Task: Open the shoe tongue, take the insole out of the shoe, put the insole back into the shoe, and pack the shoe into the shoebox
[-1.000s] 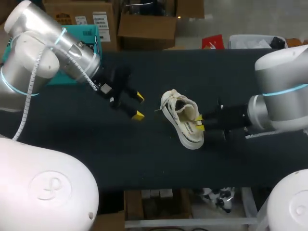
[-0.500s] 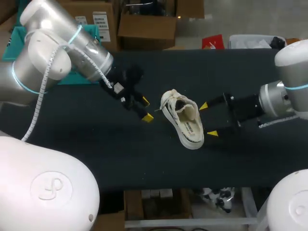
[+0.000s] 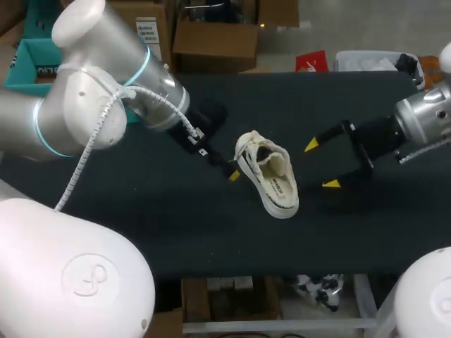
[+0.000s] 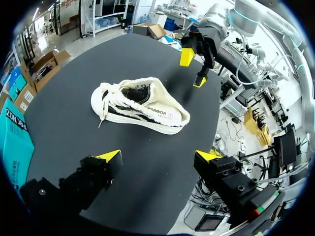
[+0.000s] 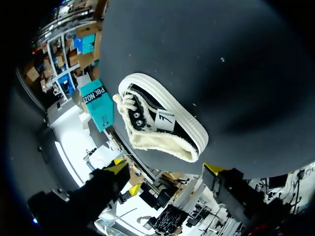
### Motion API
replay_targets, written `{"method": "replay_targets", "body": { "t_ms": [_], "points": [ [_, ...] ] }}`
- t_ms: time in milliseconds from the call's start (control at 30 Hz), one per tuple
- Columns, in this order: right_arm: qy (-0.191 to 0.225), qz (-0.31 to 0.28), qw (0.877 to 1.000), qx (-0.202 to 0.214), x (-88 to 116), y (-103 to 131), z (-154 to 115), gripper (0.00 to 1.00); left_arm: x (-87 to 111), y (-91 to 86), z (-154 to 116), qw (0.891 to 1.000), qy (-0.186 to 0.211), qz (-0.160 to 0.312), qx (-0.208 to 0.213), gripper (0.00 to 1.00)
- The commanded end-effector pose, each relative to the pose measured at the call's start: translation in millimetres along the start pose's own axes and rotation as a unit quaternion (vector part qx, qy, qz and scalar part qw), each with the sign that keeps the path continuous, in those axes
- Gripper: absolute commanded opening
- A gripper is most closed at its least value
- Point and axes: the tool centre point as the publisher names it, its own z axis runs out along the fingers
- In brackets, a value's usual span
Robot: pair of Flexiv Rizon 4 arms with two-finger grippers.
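Note:
A white sneaker (image 3: 266,176) with a dark side panel and cream lining stands on its sole in the middle of the black table, toe toward my left arm. My left gripper (image 3: 230,170) hangs just beside the toe and laces, open; its wrist view shows the sneaker (image 4: 140,104) ahead of the open left gripper (image 4: 157,157), untouched. My right gripper (image 3: 320,165) stands open a short way off the heel, apart from it. The right wrist view has the sneaker (image 5: 162,123) ahead of that gripper (image 5: 166,169). A teal shoebox (image 3: 21,55) sits at the far left, partly behind my left arm.
The black table (image 3: 211,232) stretches wide in front of the sneaker. From the left wrist, my right gripper (image 4: 193,69) shows beyond the shoe's heel, and the teal shoebox (image 4: 12,132) lies off to the toe side.
My right gripper opened, let go of the shoe's heel and drew back to the right. My left arm moved in toward the shoe's toe. The shoe stayed put.

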Motion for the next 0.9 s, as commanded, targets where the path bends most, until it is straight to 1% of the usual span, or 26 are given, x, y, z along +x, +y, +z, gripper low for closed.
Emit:
{"method": "replay_targets", "body": {
  "t_ms": [33,100,133,167,233,267,300,367,400,433,467,500,533,567,600,667,700,733,800,867,900],
  "points": [
    [0.001,0.005,1.0,0.029,-1,4,-2,1.0,5.2,-6.2,18,0.997,-0.036,-0.061,-0.011,1.0],
    [-0.014,-0.018,1.0,0.015,-3,0,-3,1.0,8.4,-10.0,30,0.994,-0.036,-0.103,-0.027,1.0],
    [-0.017,-0.017,1.0,-0.004,-3,-1,-4,1.0,11.0,-11.9,35,0.99,-0.036,-0.136,-0.034,1.0],
    [-0.024,-0.024,0.999,-0.012,-3,-3,-4,1.0,11.8,-15.3,39,0.984,-0.044,-0.169,-0.034,1.0],
    [-0.029,-0.041,0.998,-0.028,-4,-6,-7,1.0,15.7,-16.7,47,0.978,-0.043,-0.199,-0.052,1.0],
    [-0.038,-0.05,0.997,-0.034,-4,-7,-9,1.0,18.0,-17.6,52,0.973,-0.052,-0.218,-0.056,1.0],
    [-0.044,-0.062,0.996,-0.039,-4,-8,-11,1.0,20.4,-18.1,55,0.972,-0.051,-0.221,-0.067,1.0],
    [-0.063,-0.078,0.994,-0.049,-3,-9,-15,1.0,22.0,-20.7,60,0.963,-0.063,-0.251,-0.073,1.0],
    [-0.069,-0.089,0.992,-0.053,-3,-10,-17,1.0,22.7,-21.4,62,0.961,-0.069,-0.256,-0.079,1.0],
    [-0.085,-0.108,0.989,-0.052,-3,-10,-21,1.0,23.0,-22.3,64,0.957,-0.067,-0.271,-0.082,1.0],
    [-0.097,-0.118,0.987,-0.051,-3,-10,-22,1.0,23.1,-22.6,65,0.952,-0.076,-0.285,-0.083,1.0],
    [-0.105,-0.125,0.985,-0.056,-3,-9,-25,1.0,22.8,-22.6,66,0.949,-0.083,-0.29,-0.085,1.0],
    [-0.118,-0.144,0.981,-0.051,-4,-8,-27,1.0,22.0,-23.4,68,0.945,-0.081,-0.304,-0.089,1.0],
    [-0.13,-0.155,0.978,-0.048,-5,-8,-29,1.0,21.2,-23.4,68,0.942,-0.097,-0.309,-0.09,1.0],
    [-0.138,-0.157,0.977,-0.052,-5,-6,-31,1.0,21.3,-22.9,69,0.939,-0.095,-0.318,-0.092,1.0],
    [-0.166,-0.192,0.967,-0.039,-7,-4,-35,1.0,20.6,-22.2,69,0.935,-0.104,-0.325,-0.097,1.0],
    [-0.172,-0.197,0.964,-0.037,-8,-4,-36,1.0,20.4,-21.6,69,0.933,-0.102,-0.33,-0.099,1.0],
    [-0.185,-0.207,0.96,-0.036,-9,-2,-37,1.0,20.2,-20.2,71,0.931,-0.108,-0.334,-0.102,1.0],
    [-0.204,-0.236,0.95,-0.022,-11,1,-40,1.0,21.4,-18.1,75,0.926,-0.118,-0.343,-0.106,1.0],
    [-0.214,-0.267,0.94,-0.008,-13,4,-43,1.0,22.7,-17.4,76,0.923,-0.128,-0.348,-0.108,1.0],
    [-0.217,-0.28,0.935,-0.003,-15,7,-45,1.0,22.7,-18.0,78,0.918,-0.145,-0.354,-0.105,1.0]
  ]
}}
